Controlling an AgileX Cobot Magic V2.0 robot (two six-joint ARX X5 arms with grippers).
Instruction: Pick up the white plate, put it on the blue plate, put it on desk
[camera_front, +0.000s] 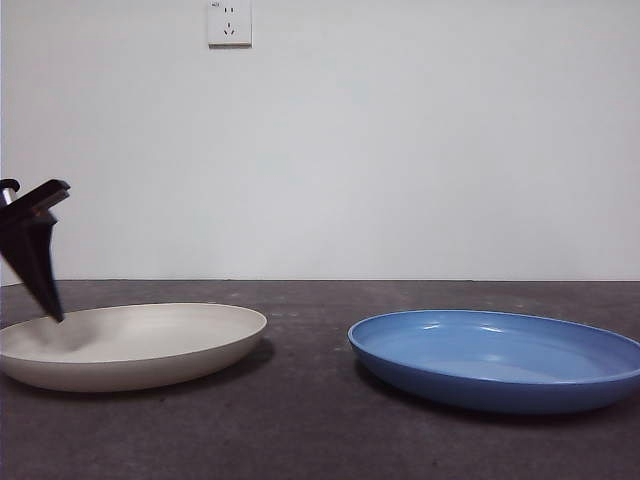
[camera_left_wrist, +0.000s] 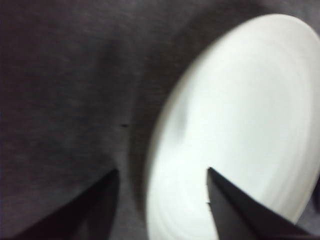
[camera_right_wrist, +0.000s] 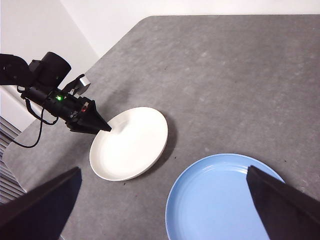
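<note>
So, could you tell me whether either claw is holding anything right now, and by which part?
Nothing is held. The left claw is open, straddling the rim of the white plate without closing; the right claw is open, high above the desk.

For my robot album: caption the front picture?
Left gripper reaching over white plate's rim, blue plate beside it.

Before me the dark grey, speckled, matte counter (camera_front: 320, 420) carries two wide, shallow round plates lying flat and apart with bare surface between them: a cream-white matte plate (camera_front: 130, 345) to one side and a glossy medium-blue plate (camera_front: 497, 360) to the other.
</note>
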